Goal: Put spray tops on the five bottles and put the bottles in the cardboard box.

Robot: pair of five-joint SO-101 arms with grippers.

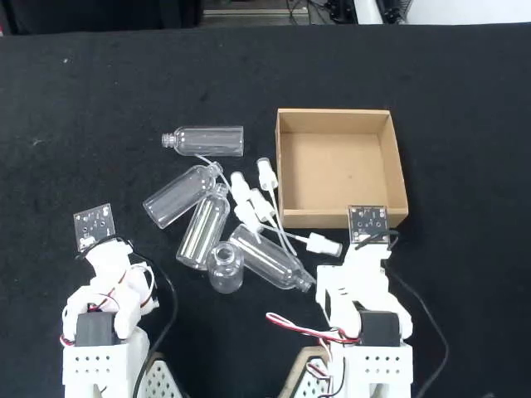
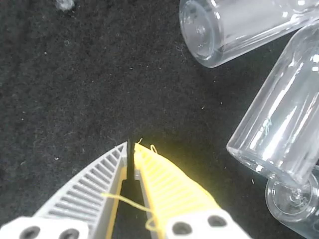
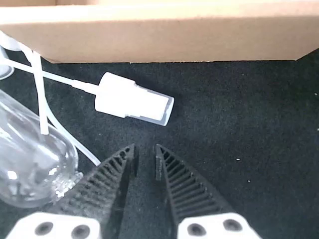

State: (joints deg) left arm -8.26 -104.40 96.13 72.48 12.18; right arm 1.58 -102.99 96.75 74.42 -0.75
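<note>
bottles: i count five, all clear, all on the black table beside the cardboard box, on the left arm's side of it. four lie on their sides: far bottle, slanted bottle, middle bottle and near bottle. the upright bottle stands between the middle and near ones, touching or nearly touching both.

spray tops: i count five, white, each with a thin tube. four sit in a loose cluster between the bottles and the box, overlapping enough that the count is my best reading. the lone spray top lies just beside the box's near wall.

left gripper: jaws closed tip to tip, holding nothing, near the bases of the slanted and middle bottles.

right gripper: jaws parted by a narrow gap, holding nothing, just short of the lone spray top, with the near bottle's mouth beside it.
</note>
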